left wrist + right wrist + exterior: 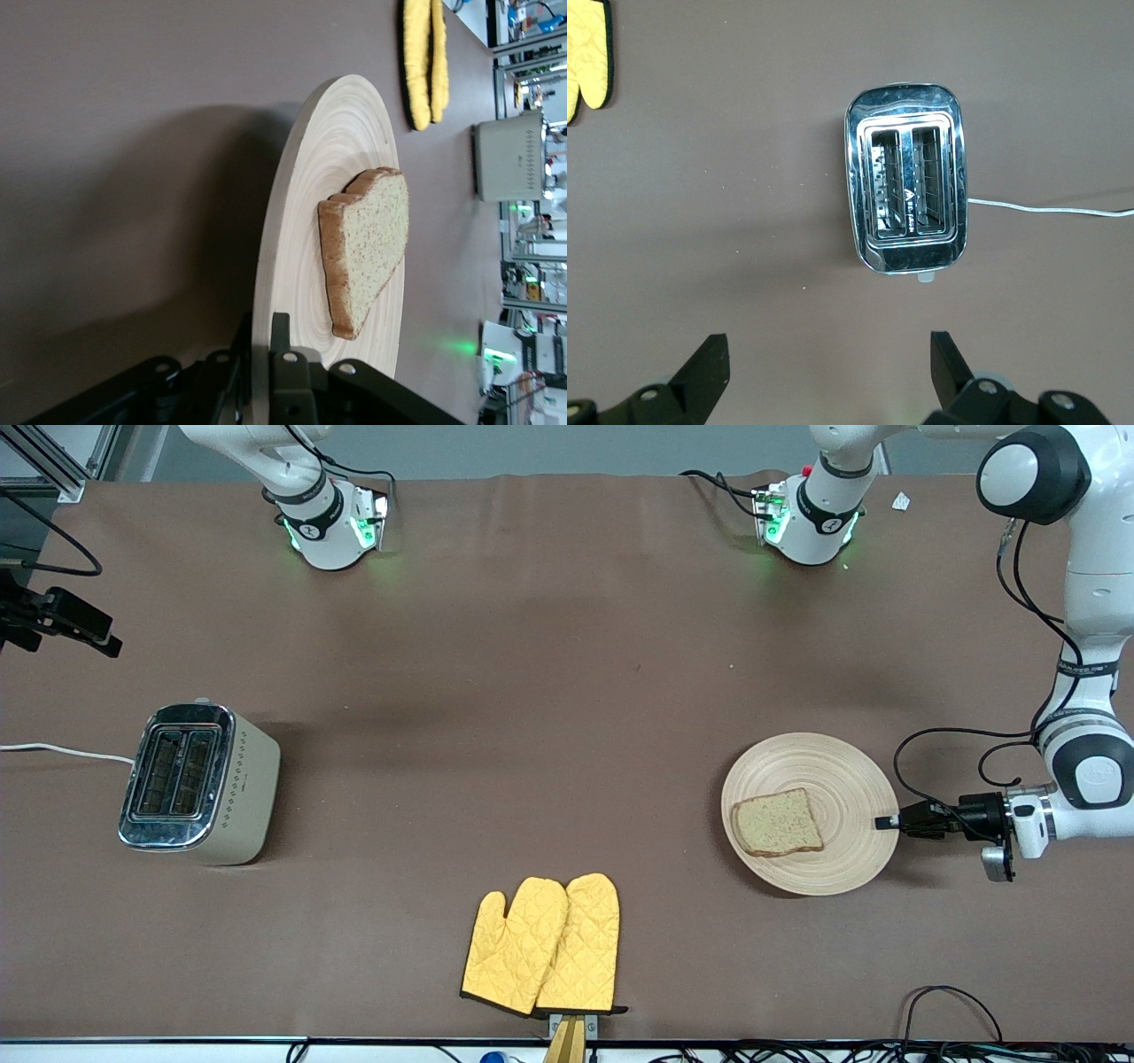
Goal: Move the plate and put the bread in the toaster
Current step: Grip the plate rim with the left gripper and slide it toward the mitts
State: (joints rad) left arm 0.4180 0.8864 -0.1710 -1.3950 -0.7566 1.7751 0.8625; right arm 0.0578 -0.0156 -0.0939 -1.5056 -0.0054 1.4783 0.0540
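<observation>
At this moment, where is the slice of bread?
The bread lies flat on the plate, toward the left arm's end of the table. The left gripper is shut on the plate's rim beside it; the toaster stands at the right arm's end.

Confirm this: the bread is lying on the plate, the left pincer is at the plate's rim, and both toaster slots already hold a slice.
Wrong on the toaster: the right wrist view shows both slots empty. The only bread lies on the plate, with the left pincer at its rim.

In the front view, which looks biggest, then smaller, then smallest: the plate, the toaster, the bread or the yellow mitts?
1. plate
2. yellow mitts and toaster, too close to rank
3. bread, smallest
</observation>
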